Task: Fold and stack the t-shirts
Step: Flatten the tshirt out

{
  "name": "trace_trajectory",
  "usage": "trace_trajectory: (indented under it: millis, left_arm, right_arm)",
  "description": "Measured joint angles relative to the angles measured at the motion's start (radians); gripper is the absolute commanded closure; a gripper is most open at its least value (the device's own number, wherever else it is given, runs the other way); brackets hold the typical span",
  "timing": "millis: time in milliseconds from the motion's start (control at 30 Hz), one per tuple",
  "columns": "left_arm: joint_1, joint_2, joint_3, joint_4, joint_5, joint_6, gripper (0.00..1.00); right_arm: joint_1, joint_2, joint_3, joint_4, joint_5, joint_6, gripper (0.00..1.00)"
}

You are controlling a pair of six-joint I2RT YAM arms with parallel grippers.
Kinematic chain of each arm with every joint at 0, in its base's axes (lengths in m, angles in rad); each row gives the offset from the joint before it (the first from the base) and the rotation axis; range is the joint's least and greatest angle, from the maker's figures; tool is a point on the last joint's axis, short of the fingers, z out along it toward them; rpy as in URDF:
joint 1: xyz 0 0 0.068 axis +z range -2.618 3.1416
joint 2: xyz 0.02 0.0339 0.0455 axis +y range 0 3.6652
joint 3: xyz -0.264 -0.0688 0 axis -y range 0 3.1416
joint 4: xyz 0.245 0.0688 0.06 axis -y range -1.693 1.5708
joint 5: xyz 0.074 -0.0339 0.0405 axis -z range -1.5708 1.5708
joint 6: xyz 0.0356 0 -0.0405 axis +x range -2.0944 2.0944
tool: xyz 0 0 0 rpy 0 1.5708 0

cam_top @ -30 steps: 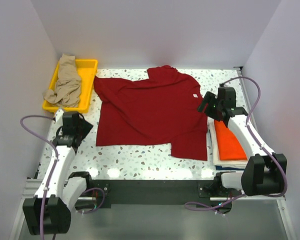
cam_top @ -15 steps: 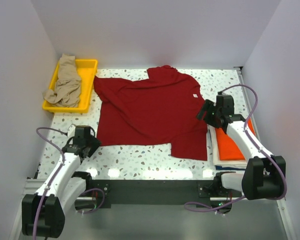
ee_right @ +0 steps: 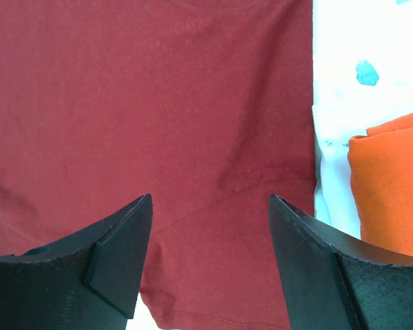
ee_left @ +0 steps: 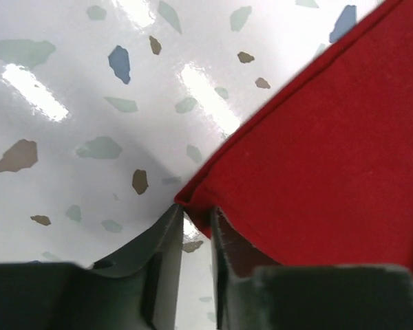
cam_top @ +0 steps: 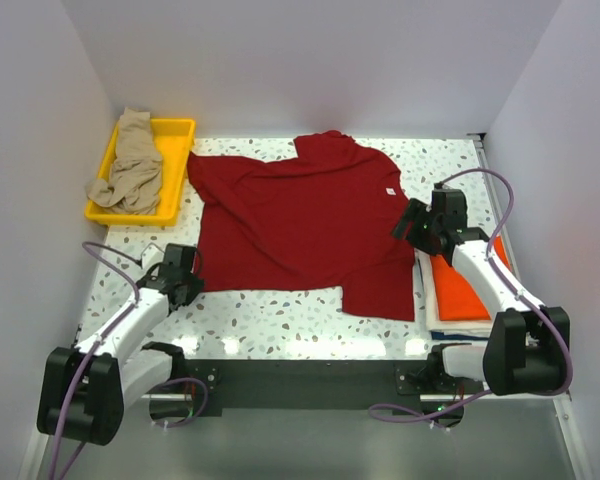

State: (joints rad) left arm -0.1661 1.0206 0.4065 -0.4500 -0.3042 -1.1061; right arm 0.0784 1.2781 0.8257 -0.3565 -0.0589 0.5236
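Lying flat | dark red t-shirt (cam_top: pixel 300 225) | spread wide, mostly smooth

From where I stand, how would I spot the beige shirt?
Look to the far left corner of the speckled table, where a yellow tray sits. The beige shirt lies crumpled inside it, while the dark red shirt nearby is spread out flat.

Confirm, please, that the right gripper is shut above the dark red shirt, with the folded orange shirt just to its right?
Not quite: the right gripper is open, its jaws spread wide above the dark red shirt, as the right wrist view shows. The rest holds: the folded orange shirt lies just to its right.
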Motion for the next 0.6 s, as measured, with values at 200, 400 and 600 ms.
trace_trajectory:
  millis: [200,400,600]
  left_arm:
    - [0.005,0.089,0.047,-0.003,-0.042,0.010,1.00]
    - [0.111,0.088,0.082,-0.004,-0.032,0.063,1.00]
    - [0.289,0.001,0.118,-0.029,-0.027,0.155,1.00]
  right_arm:
    - [0.000,0.003,0.000,0.002,-0.008,0.000,0.29]
    - [0.000,0.010,-0.011,0.004,-0.009,-0.001,0.29]
    - [0.004,0.052,-0.039,0.020,-0.013,-0.001,0.33]
